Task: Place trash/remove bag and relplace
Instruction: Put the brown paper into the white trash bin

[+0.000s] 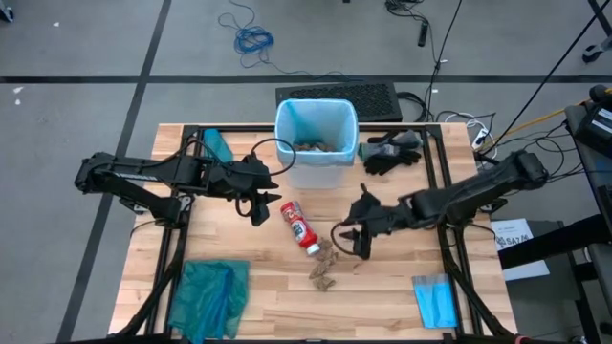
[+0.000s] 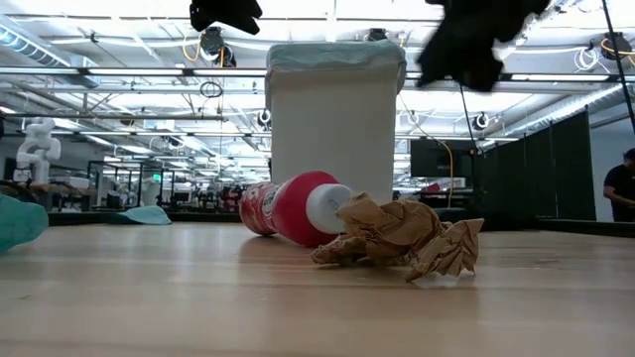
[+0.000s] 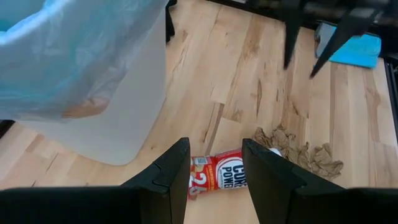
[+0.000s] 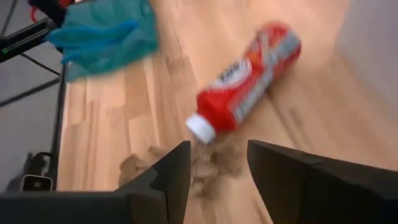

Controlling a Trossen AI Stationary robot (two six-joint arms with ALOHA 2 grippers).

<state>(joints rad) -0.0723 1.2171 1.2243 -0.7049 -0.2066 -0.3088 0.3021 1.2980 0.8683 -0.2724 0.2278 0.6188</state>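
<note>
A red-and-white bottle (image 1: 299, 226) lies on its side on the table, white cap toward the near edge. Crumpled brown paper scraps (image 1: 326, 265) lie just past its cap; in the low view the scraps (image 2: 399, 236) rest in front of the bottle (image 2: 290, 207). A white bin (image 1: 316, 143) lined with the light-blue bag (image 1: 287, 119) stands at the far middle, with litter inside. My left gripper (image 1: 258, 212) hovers open, left of the bottle. My right gripper (image 1: 356, 246) hovers open, right of the scraps. Each wrist view shows the bottle (image 3: 217, 172) (image 4: 249, 84) beyond its fingers.
A teal-green plastic bag (image 1: 207, 296) lies at the near left corner, a small folded blue sheet (image 1: 435, 299) at the near right. Black gloves (image 1: 390, 153) sit right of the bin. A black metal frame (image 1: 435, 162) borders the tabletop. Bare wood lies between the paper scraps and the near edge.
</note>
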